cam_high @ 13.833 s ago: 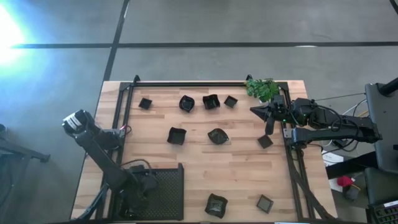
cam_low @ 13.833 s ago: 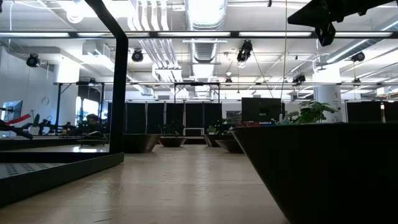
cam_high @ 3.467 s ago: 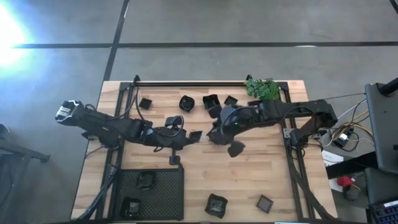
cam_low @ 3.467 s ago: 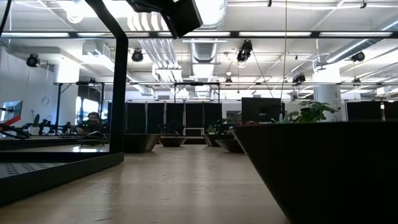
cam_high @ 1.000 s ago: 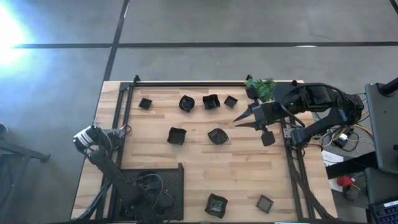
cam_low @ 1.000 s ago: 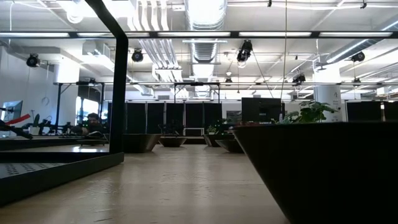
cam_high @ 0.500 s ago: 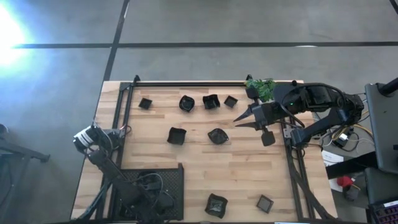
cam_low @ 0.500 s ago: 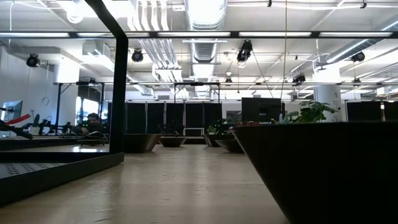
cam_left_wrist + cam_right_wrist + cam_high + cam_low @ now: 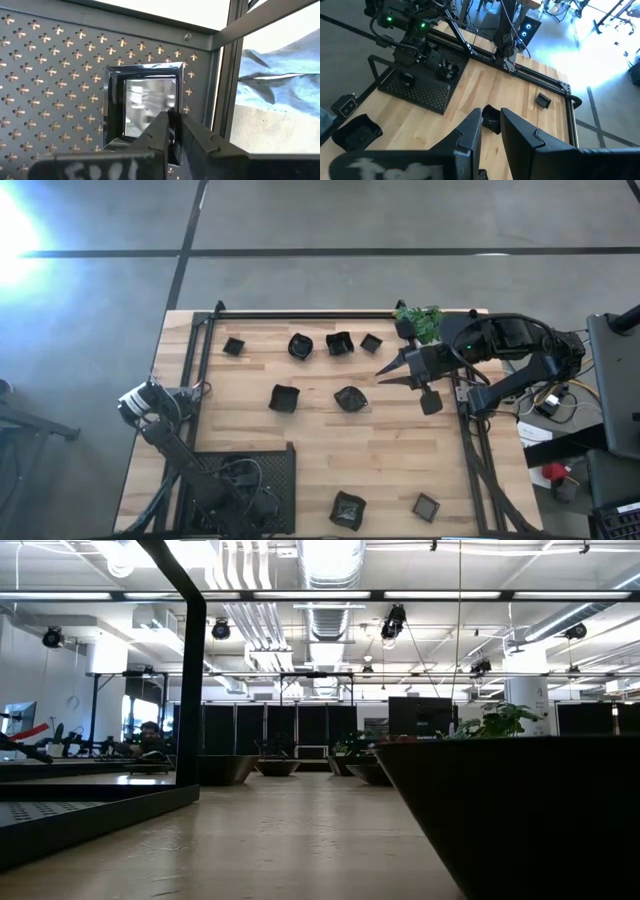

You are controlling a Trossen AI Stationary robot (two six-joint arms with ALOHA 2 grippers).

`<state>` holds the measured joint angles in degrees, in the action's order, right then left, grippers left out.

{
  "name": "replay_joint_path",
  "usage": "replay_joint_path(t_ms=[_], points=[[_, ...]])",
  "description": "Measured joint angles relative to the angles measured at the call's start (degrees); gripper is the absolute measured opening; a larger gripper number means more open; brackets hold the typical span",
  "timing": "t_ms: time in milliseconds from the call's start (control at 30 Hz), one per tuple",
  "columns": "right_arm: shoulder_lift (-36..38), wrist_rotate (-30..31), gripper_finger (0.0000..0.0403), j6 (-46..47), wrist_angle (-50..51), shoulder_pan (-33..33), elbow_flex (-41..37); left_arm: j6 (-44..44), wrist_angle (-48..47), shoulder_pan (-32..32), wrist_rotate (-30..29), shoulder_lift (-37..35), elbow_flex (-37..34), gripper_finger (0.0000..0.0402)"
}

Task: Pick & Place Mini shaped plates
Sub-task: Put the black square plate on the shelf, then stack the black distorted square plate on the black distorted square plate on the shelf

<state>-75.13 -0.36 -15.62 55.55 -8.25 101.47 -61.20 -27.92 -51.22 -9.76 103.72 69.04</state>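
Glossy black, a square mini plate point(image 9: 143, 105) is seen lying on the perforated tray point(image 9: 45, 65) just ahead of the left gripper point(image 9: 173, 131), whose jaws are parted slightly around its near rim (barely loosened). The right gripper point(image 9: 382, 373), narrowly spread and empty, is held nearest the wavy plate point(image 9: 349, 398).

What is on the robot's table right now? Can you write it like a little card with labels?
table: wooden table
on the wood: small dark plates, spread out
tray: black mesh tray, near left corner
left gripper: low over the tray, at a shiny square plate lying in it
right gripper: above the table's right side, fingers a little apart, nothing between them
plant: far right corner
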Motion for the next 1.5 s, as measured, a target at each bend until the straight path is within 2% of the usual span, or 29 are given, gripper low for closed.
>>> replay_joint_path(t_ms=[200,500,667,767,933,1100,1267,1500], points=[[0.00,0.00,0.0068,0.00,0.00,0.00,0.00,-0.01,0.53,0.00,0.01,0.00,0.00,0.0066],[0.00,0.00,0.0068,0.00,0.00,0.00,0.00,-0.36,1.53,0.00,2.95,-0.15,0.05,0.0069],[0.00,-0.02,0.0068,0.00,0.00,0.00,0.00,-2.15,0.86,0.02,3.22,-3.21,0.07,0.0069],[0.00,-0.01,0.0068,0.00,0.00,0.01,0.00,-6.28,-1.97,0.11,2.70,-6.15,0.07,0.0069],[0.00,0.00,0.0068,0.02,0.00,0.00,0.00,-13.72,-12.22,0.15,-1.29,-12.21,0.07,0.0069],[0.00,0.03,0.0068,0.53,-0.01,0.02,0.00,-21.70,-22.37,0.28,-11.26,-18.61,0.07,0.0069],[0.00,0.02,0.0068,0.66,0.00,0.00,0.00,-25.13,-28.68,1.47,-19.22,-24.20,0.07,0.0069],[0.02,0.00,0.0068,0.63,-0.02,0.01,0.00,-35.38,-39.38,8.78,-20.54,-29.31,0.07,0.0069]])
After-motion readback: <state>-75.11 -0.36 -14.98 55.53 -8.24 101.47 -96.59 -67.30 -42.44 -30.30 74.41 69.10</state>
